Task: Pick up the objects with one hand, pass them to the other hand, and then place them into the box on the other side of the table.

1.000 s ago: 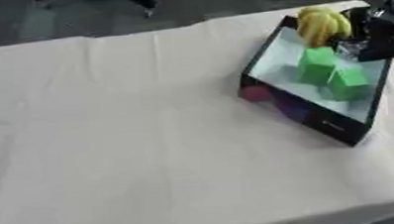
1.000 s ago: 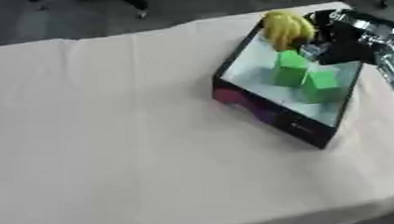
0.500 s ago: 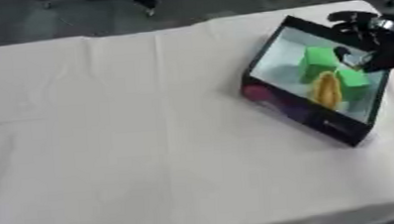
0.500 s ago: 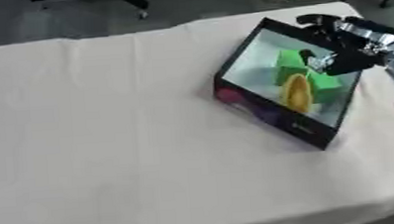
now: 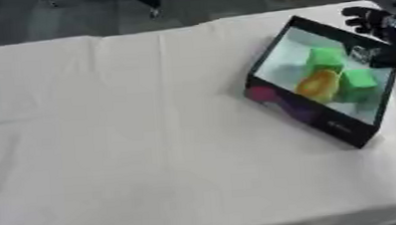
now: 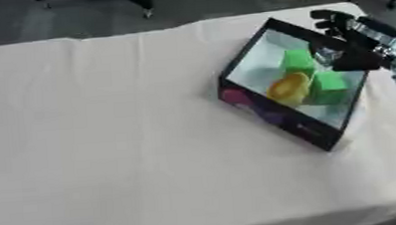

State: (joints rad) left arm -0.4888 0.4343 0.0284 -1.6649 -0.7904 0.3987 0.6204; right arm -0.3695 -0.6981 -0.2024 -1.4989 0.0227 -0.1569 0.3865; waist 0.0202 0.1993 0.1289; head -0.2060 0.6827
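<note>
1. One black box point(image 6: 281, 121) on the tabletop point(image 6: 107, 141).
2. Two green blocks, one point(image 6: 297, 60) farther back, one point(image 6: 329, 86) nearer.
3. One yellow object point(image 6: 287, 88).
4. One robot hand point(image 6: 346, 29) in view.

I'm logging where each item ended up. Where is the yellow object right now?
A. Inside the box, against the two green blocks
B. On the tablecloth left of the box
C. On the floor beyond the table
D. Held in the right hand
A. The yellow object lies inside the box, against the two green blocks, while the right hand is off it at the box's far right edge.
</note>
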